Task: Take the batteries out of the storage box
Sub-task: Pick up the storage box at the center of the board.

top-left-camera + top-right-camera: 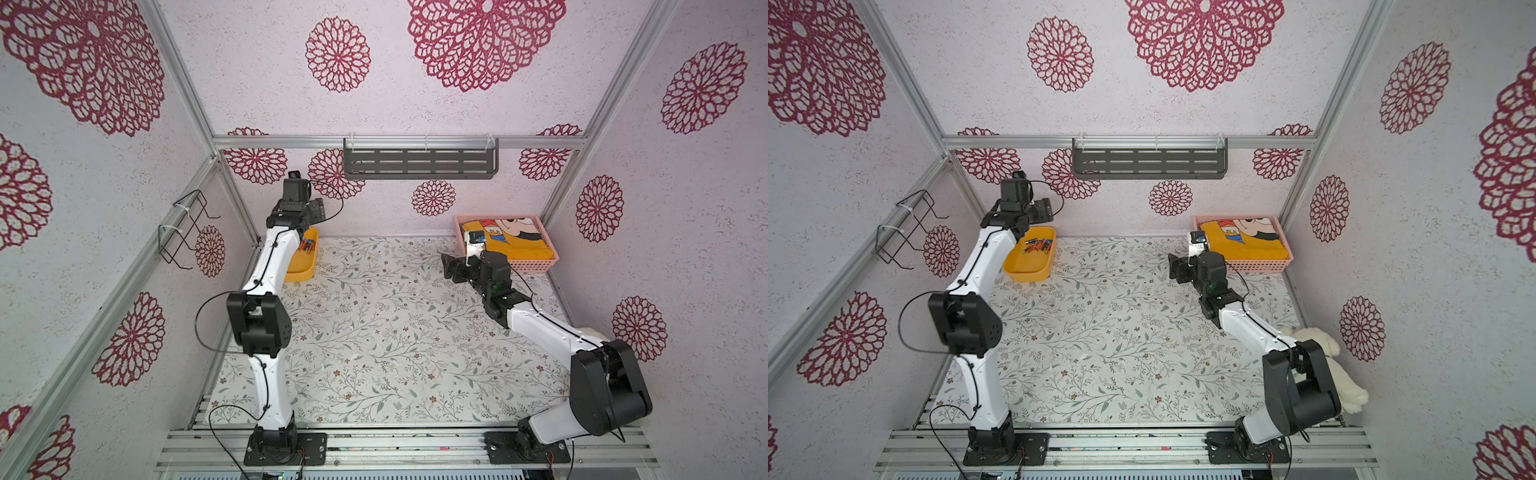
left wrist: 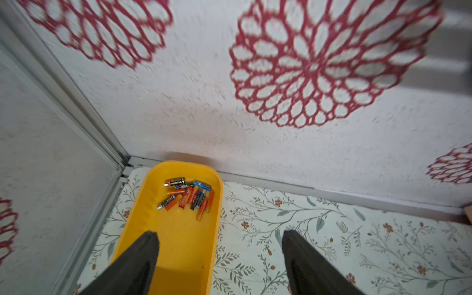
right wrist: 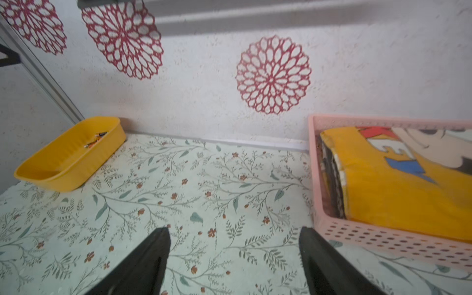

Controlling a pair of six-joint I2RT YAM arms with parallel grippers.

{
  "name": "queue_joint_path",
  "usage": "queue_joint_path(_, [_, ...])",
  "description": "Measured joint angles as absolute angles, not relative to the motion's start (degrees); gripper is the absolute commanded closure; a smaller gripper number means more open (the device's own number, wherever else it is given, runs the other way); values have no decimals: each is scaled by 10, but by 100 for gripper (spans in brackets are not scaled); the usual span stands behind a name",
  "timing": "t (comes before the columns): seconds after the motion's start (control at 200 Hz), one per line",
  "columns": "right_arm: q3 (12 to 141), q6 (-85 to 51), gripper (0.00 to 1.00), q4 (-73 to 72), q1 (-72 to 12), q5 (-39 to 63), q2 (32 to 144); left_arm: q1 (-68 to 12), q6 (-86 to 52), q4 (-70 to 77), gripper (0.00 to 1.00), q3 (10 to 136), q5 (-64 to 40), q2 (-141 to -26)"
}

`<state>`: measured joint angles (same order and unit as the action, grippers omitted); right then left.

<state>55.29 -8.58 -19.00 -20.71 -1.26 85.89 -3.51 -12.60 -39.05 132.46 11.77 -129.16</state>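
The storage box, a shallow yellow-orange tub, stands in the far left corner of the table, seen in both top views and in the right wrist view. The batteries, mostly orange with some black and one blue, lie heaped at its far end. My left gripper hovers open above the box's near end, one finger over the inside and one over the table beside it. My right gripper is open over bare table, far right of the box. Neither holds anything.
A pink perforated basket with folded yellow cloth sits at the back right, close beside my right gripper. A white plush toy lies by the right arm's base. A grey shelf hangs on the back wall, a wire rack on the left wall.
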Motion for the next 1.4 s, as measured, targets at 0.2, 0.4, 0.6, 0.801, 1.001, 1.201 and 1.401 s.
queue_joint_path(0.2, [518,-86,13,-151,-208,-19,853,-25,-138,-539,30,1457,74,-1447])
queue_joint_path(0.4, [478,-85,12,-128,-208,-40,829,-18,-146,-574,44,1415,51,-1456])
queue_joint_path(0.6, [468,-80,12,-127,-208,-53,824,-17,-146,-573,50,1358,50,-1456])
queue_joint_path(0.801, [468,-79,11,-127,-208,-58,824,-17,-142,-573,65,1346,57,-1456])
queue_joint_path(1.001, [468,-80,11,-130,-208,-59,825,-22,-139,-567,82,1323,70,-1440])
queue_joint_path(1.201, [468,-81,8,-130,-208,-58,845,-40,-137,-567,90,1294,85,-1410])
queue_joint_path(1.401, [468,-84,6,-130,-208,-59,858,-65,-142,-581,100,1259,87,-1369])
